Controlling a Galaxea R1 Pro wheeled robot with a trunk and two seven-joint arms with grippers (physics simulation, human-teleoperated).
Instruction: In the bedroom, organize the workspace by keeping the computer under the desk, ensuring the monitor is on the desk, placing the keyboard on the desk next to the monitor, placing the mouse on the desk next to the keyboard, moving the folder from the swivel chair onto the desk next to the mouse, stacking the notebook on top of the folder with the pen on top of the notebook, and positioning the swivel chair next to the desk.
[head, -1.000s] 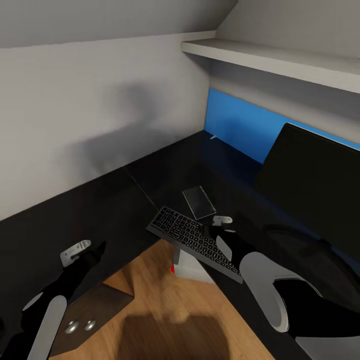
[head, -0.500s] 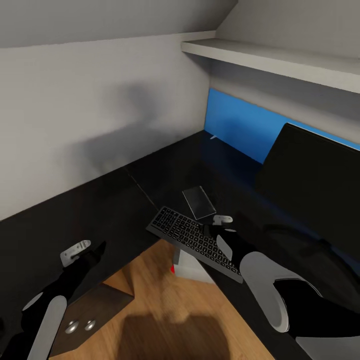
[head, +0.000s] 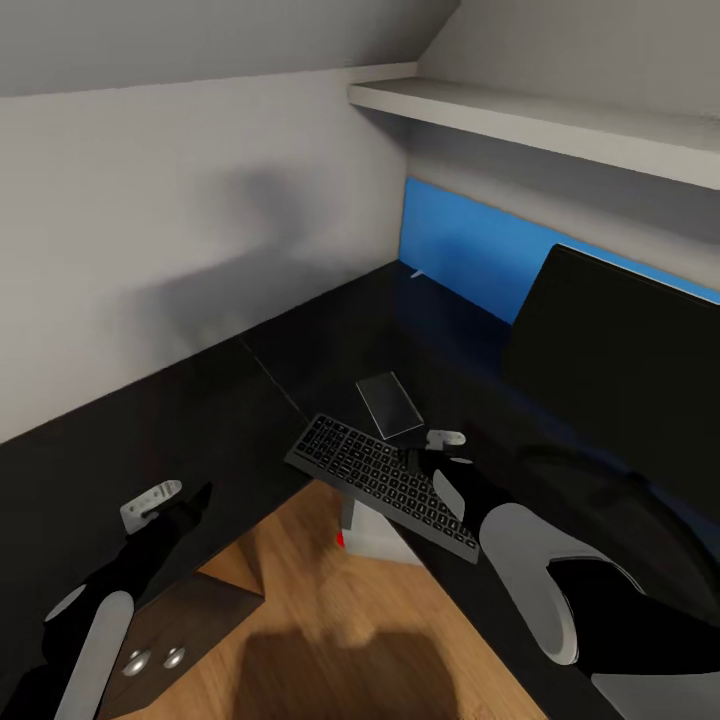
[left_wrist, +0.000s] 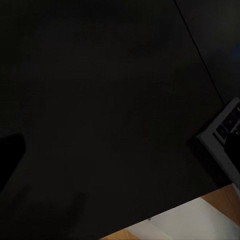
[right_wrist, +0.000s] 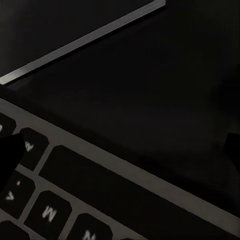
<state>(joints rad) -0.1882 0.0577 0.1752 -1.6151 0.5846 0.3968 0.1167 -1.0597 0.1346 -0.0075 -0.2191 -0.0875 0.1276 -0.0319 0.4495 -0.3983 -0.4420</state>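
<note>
Your right gripper (head: 432, 455) sits low over the keyboard (head: 380, 484), a flat grey slab with black keys, lying aslant with one long edge hanging past the inner corner of the desk (head: 200, 420). In the right wrist view the keyboard (right_wrist: 75, 200) shows pale legends on matte keys and a smooth bare rim; a dark fingertip (right_wrist: 10, 155) stands at one side and another at the far side, well apart, so the fingers look spread with the keyboard's edge between them, not pinched. You cannot tell whether your left gripper (head: 190, 505) is parted or closed; it hovers over the desk's glossy black top near the cut-out edge. The left wrist view gives you that dark top (left_wrist: 100, 110), a corner of the keyboard (left_wrist: 222, 130) and the pale computer and some wood floor past the edge. The monitor (head: 620, 370), a wide thin black screen, stands on the desk just beyond the keyboard, backed by the blue panel (head: 460, 245). A small flat glassy rectangle (head: 390, 403) lies on the desk just beside the keyboard's far edge. Below the cut-out, the computer (head: 375, 535), light grey with a red dot, stands on the wood floor (head: 330, 620). Open desk lies toward the wall on your left. A pale shelf (head: 540, 120) runs above the monitor.
</note>
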